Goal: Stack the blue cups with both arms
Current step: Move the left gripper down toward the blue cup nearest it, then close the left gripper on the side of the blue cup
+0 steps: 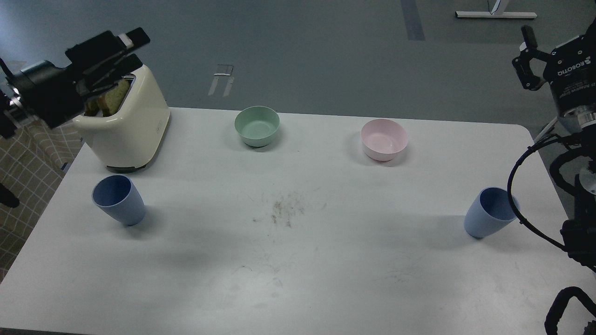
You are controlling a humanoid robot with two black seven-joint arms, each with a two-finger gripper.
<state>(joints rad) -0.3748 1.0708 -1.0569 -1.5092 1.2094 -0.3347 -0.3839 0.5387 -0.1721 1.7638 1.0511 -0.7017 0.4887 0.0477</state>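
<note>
both blue cups stand upright on the white bench (298,260), far apart and untouched. the left blue cup (119,200) sits well below the left gripper (128,49) and slightly toward the near edge from it, just in front of the cream toaster (130,123). the right blue cup (491,212) sits well below the right gripper (528,58), somewhat inward of it, partly crossed by a looped black cable (517,186).

the left jaws hang above the toaster, opened almost all the way with nothing between them. the right jaws show only as one raised finger and a dark body beside it, so i cannot tell whether they are parted or clenched; nothing appears to be held.

the step in hand looks like the first reach, with no stacking done yet. to do it well, each arm should probably come down to its own cup with the jaws spread wider than the rim, or close on the wall from the side, low enough that the tapering cup does not tip on its narrow base. the left arm has to clear the toaster and the bread slices (111,97) beneath its jaws before dropping. the mint-green bowl (257,125) and pink bowl (384,138) lie farther back, between the two grippers, and should be left alone. one cup is best held steady while the other is lowered straight into it.
</note>
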